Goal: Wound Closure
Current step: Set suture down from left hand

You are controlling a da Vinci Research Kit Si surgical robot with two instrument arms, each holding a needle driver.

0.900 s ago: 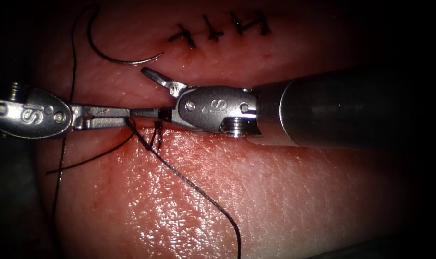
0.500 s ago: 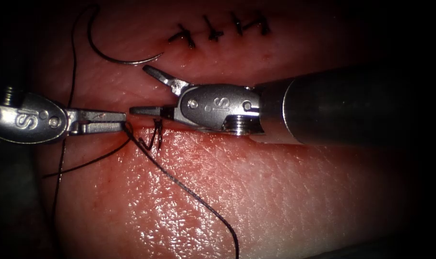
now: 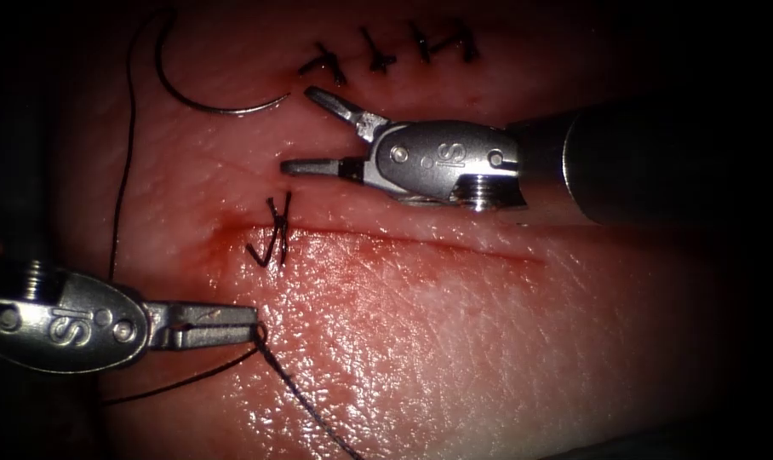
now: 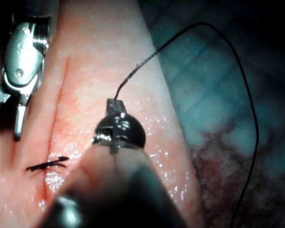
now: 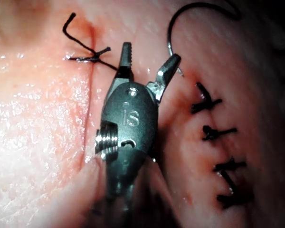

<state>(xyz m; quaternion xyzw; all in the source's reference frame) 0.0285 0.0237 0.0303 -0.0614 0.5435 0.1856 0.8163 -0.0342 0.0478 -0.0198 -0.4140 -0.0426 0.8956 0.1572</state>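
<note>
The cut (image 3: 420, 243) runs across the tissue (image 3: 455, 341), with a knotted stitch (image 3: 276, 237) and short tails near its left end. My left tool (image 3: 252, 325) sits below the cut at the left, shut on the thread (image 3: 306, 405), which trails down from its tip. My right tool (image 3: 297, 128) hovers above the cut, jaws open and holding nothing. The curved needle (image 3: 208, 104) lies free on the tissue at the upper left, not in the tissue, its thread hanging down the left side. The left wrist view has the left tool (image 4: 115, 105) pinching thread (image 4: 180, 35); the right wrist view has the open right tool (image 5: 149, 54) beside the stitch (image 5: 92, 58).
Four older dark stitches (image 3: 386, 51) cross a closed line above the right tool, also seen as older stitches (image 5: 213, 133). Red fluid (image 3: 233, 234) stains the tissue around the cut's left end. The right tool's thick shaft (image 3: 659, 162) spans the right side.
The thread held by my left tool has come apart from the knot, leaving short tails. The left tool has moved down and away with the thread. The right tool has drawn back up and right, still open.
</note>
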